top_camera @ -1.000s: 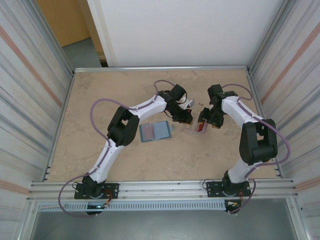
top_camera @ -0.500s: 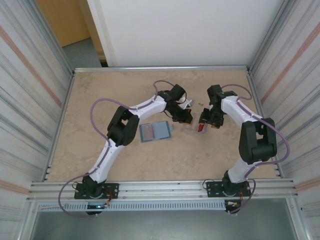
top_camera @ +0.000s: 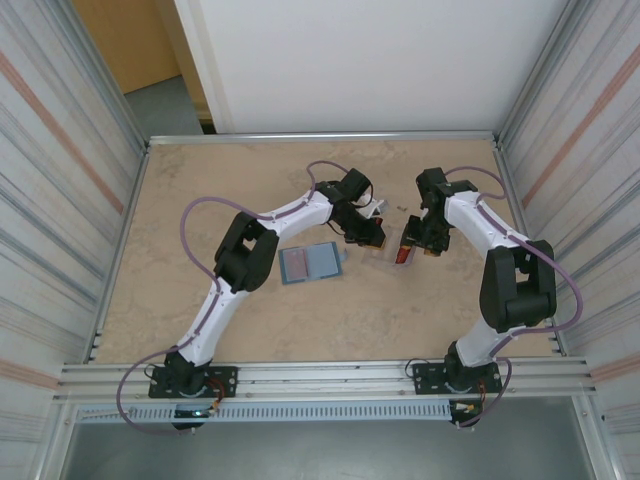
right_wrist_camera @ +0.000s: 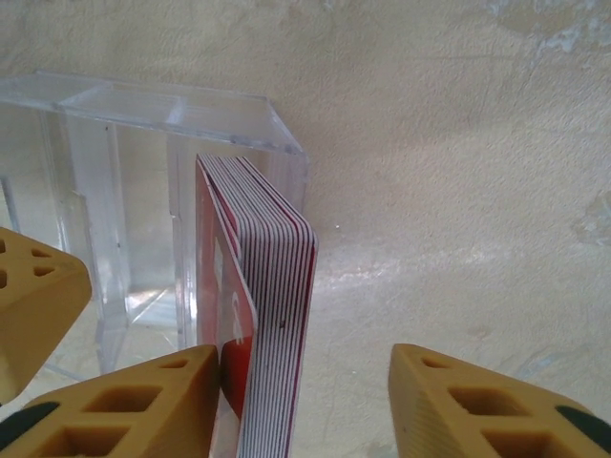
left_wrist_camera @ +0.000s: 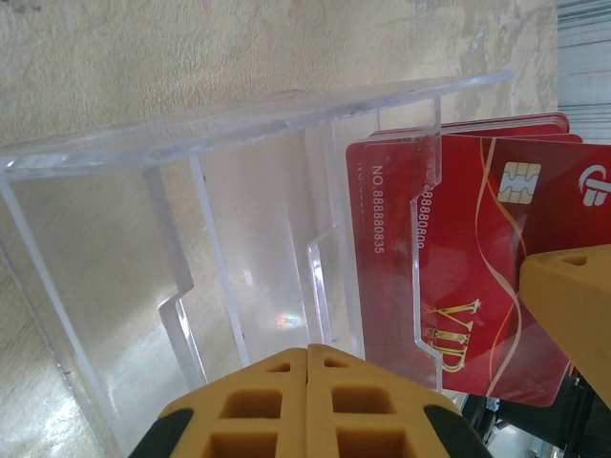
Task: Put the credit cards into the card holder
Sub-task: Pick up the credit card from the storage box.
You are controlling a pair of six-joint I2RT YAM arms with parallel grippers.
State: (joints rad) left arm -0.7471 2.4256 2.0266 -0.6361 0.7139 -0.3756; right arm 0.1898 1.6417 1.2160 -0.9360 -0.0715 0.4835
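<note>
Arms reach out from the near edge of the counter (top_camera: 200, 200). The left arm (top_camera: 215, 300) and the right arm (top_camera: 515, 290) both bend in toward a clear case (left_wrist_camera: 191, 239) in the middle.

A blue folder (top_camera: 310, 262) lies open and flat on the counter. It is a little to the left of the clear case and does not touch it.

The left pincer (left_wrist_camera: 307, 382) is by the left side of the clear case. Its two yellow pads (left_wrist_camera: 267, 401) are pressed tight together. I cannot tell if they nip the case wall.

The credit cards (right_wrist_camera: 277, 315) are red. They stand on their edges in one thick stack at the right end of the clear case, touching it. Through the case wall you can see a gold chip and the word VIP on the front card.

The right pincer (right_wrist_camera: 305, 391) sits around the stack, partly wide. One pad touches the red face on the side toward the clear case. The other pad is away from the stack, with bare counter in the gap.

Past the clear case the counter runs on to a white wall (top_camera: 350, 60).
</note>
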